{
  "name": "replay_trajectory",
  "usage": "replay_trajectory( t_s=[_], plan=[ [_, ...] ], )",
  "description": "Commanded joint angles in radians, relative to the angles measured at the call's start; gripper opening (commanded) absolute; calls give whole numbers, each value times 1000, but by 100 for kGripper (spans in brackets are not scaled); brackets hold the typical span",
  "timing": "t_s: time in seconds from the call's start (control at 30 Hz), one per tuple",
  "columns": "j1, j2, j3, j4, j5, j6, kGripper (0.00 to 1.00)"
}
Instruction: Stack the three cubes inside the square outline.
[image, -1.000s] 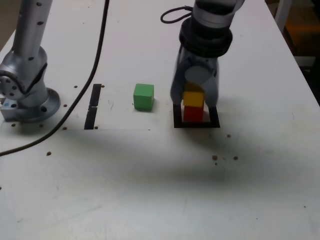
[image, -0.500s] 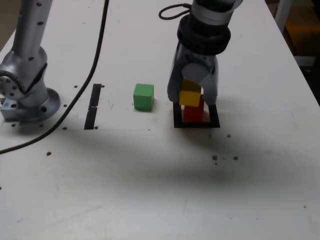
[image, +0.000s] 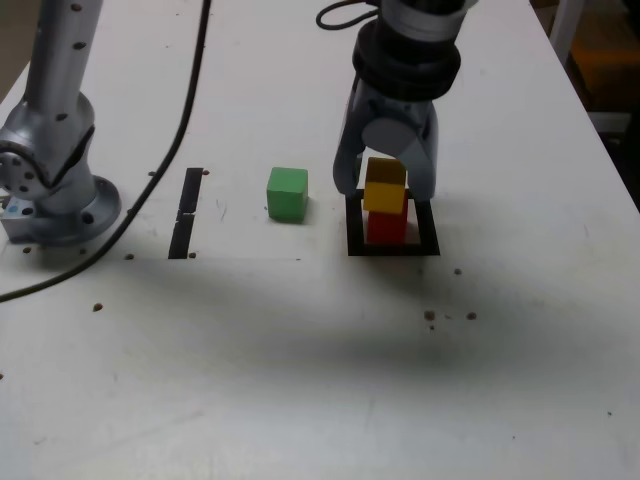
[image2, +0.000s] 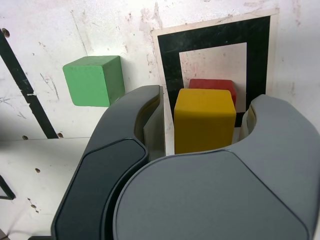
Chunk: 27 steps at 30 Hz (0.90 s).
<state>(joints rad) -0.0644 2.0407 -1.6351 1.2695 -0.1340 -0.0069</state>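
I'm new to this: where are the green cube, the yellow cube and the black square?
green cube (image: 287, 192), exterior view, front face
yellow cube (image: 385, 190), exterior view, front face
black square (image: 392, 247), exterior view, near edge

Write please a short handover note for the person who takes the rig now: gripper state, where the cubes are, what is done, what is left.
Gripper: open, jaws on either side of the yellow cube with a gap on each side in the wrist view, holding nothing.
Red cube: inside the square outline.
Yellow cube: on top of the red cube, slightly offset.
Green cube: alone on the table, at the exterior view's left of the outline.
Done: two cubes stacked.
Left: put the green cube on top.
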Motion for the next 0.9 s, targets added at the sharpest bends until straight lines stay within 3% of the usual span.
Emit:
replay_trajectory(
  t_s=[0.0,0.33,0.47,0.73,0.87],
  plan=[
    [2,-35,-6,16,12,-7,66],
    [2,-194,-22,85,104,-32,72],
    [2,-261,29,47,128,-39,76],
    [6,-380,215,-12,187,-150,94],
    [7,-409,271,-16,229,-192,95]
  ],
)
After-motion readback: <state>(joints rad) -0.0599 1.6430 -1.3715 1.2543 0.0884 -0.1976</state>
